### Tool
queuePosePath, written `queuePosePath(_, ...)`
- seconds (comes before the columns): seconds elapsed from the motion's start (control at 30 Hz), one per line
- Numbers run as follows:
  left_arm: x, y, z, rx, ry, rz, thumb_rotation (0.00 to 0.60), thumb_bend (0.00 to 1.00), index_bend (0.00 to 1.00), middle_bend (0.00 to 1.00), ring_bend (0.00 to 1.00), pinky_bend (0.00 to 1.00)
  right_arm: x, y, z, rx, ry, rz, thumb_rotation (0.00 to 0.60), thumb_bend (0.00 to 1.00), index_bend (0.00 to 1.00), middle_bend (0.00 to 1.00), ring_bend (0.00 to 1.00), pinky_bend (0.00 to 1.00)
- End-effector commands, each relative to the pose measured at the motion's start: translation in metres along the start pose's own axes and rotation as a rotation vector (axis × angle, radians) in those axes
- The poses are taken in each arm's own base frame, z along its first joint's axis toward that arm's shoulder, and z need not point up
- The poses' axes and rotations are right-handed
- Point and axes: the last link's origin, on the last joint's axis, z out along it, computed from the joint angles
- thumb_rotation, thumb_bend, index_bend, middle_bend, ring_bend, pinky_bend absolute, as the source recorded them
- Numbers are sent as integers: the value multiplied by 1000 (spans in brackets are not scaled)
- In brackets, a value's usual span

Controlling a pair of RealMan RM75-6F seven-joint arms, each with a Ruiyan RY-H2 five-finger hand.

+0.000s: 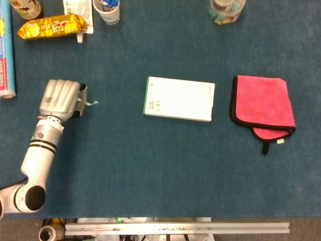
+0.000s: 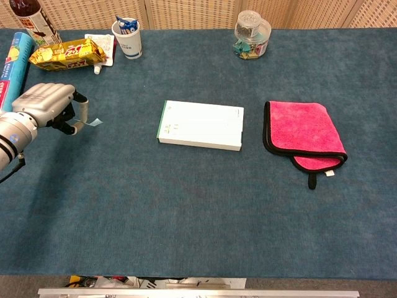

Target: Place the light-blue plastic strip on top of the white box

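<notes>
— The light-blue plastic strip (image 1: 90,103): where is it?

— Near the left edge of the bench (image 1: 150,165), in the left hand (image 1: 61,99). The fingers are curled closed around it, and only its free end pokes out to the right of the hand. In the chest view the strip (image 2: 92,123) looks to be clear of the cloth surface rather than lying on it, though I cannot tell for certain.

— And the white box (image 1: 179,99)?

— Flat at about the middle of the bench, well apart from the hand, its long sides running left to right. Nothing lies on top of it.

— The right hand?

— Neither camera shows it.

— What else sits on the bench?

— A folded pink cloth (image 1: 263,104) just to the right of the box. Along the far edge, a clear jar (image 2: 252,34) right of centre. Toward the far left corner, a paper cup (image 2: 127,37), a yellow snack pack (image 1: 51,26) and a roll of food wrap (image 1: 6,60) lying along the left edge.
</notes>
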Motion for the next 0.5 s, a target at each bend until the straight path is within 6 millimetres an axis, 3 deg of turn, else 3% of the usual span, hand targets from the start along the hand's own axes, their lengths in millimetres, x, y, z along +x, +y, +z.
queuePosePath(0.03,13,19,-2,-70,56,10,600,401,598,1000,1000,995,1,-5,5,19,-6,-4,600,165,387,421,422,537)
queuePosePath(0.5,24,89,6,-237,104,46,600,401,596,1000,1000,995,0,-16,11,52,-12,-1,600,164,387,421,422,537)
